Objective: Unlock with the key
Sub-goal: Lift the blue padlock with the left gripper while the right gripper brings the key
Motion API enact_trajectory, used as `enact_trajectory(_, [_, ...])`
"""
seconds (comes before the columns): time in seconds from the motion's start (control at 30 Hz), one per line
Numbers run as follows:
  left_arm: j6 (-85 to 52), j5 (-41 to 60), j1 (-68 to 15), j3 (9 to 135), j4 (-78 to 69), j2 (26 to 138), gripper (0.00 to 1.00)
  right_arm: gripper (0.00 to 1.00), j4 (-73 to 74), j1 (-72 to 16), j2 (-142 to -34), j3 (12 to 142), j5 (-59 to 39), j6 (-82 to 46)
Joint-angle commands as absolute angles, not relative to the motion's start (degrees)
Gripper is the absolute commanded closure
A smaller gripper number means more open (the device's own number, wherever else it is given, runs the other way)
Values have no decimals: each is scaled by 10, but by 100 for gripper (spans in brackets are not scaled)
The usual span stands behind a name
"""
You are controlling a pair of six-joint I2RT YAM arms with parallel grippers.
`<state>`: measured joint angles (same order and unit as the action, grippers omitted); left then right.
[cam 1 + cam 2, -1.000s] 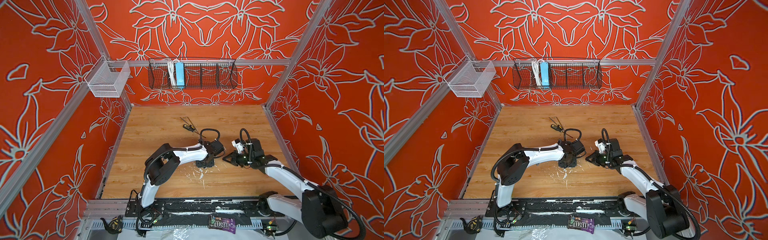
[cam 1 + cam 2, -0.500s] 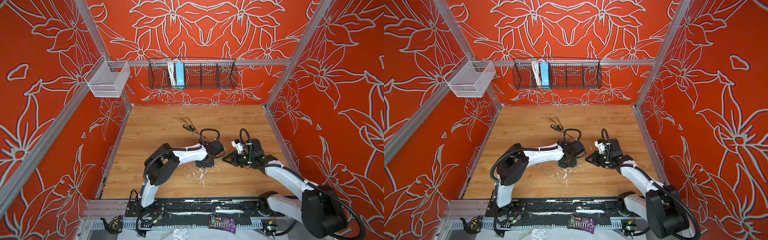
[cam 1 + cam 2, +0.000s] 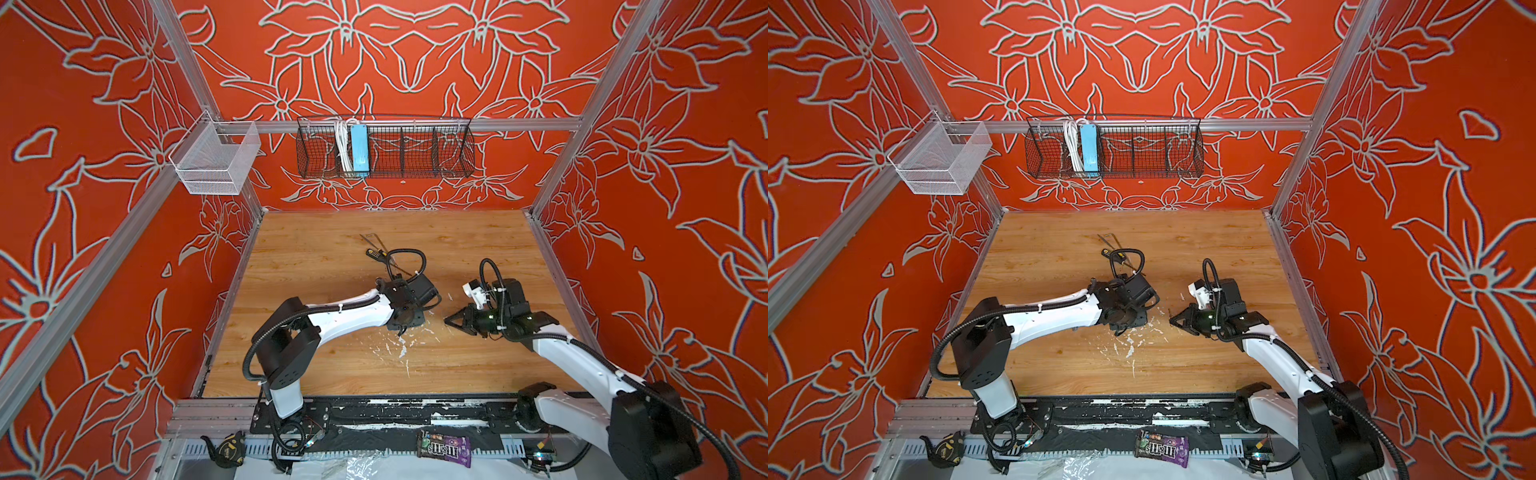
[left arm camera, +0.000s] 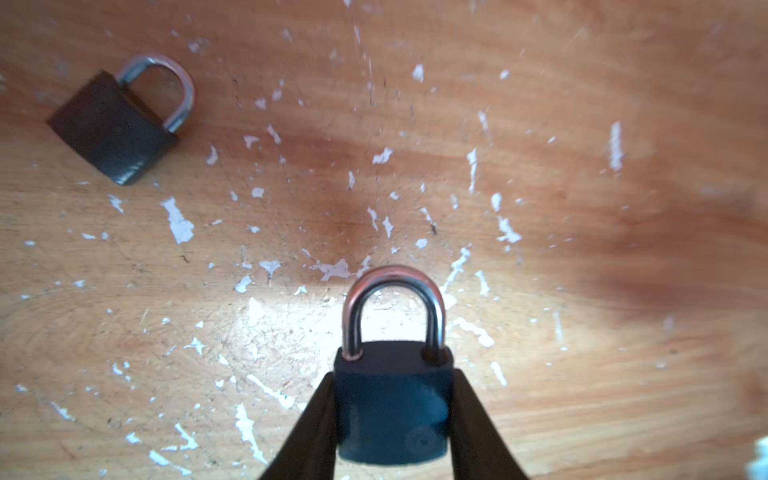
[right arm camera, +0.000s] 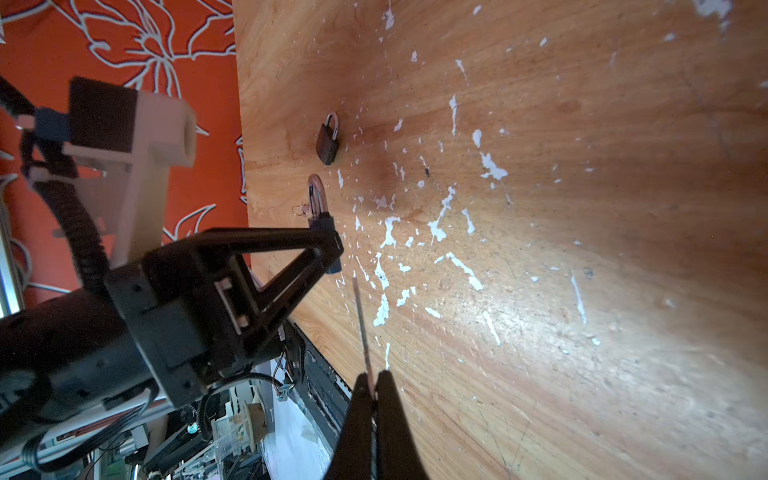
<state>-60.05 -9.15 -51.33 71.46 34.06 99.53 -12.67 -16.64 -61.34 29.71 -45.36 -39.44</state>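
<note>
Left hand clamped on padlock; right hand pinched shut on key.
Gripping the padlock body by its two sides over the table, shackle seated in both holes and pointing away from the wrist. Holding the key by one end, blade out past the fingertips, tip just beside the padlock's base but not in it. Facing each other near mid-table in both top views, right hand at 3 o'clock of left hand, close but apart. Second padlock flat on the table, shackle closed, near the held one, apart from both hands.
</note>
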Motion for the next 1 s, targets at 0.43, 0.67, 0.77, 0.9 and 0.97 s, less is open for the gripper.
enact_trajectory(0.43, [-704,-106,-499,680,249,929,98,100,-28,-305,-588,268,-346,-504])
enact_trajectory(0.67, [-712,-112,-499,676,247,913,100,100,34,-330,-611,256,-322,-519])
enact_trajectory(0.77, [-715,-109,-499,667,234,907,100,100,58,-344,-626,258,-314,-525])
enact_trajectory(0.9, [-716,-107,-499,661,228,902,100,100,78,-361,-642,264,-305,-525])
enact_trajectory(0.97, [-714,-105,-499,662,229,902,100,100,85,-365,-649,265,-302,-523])
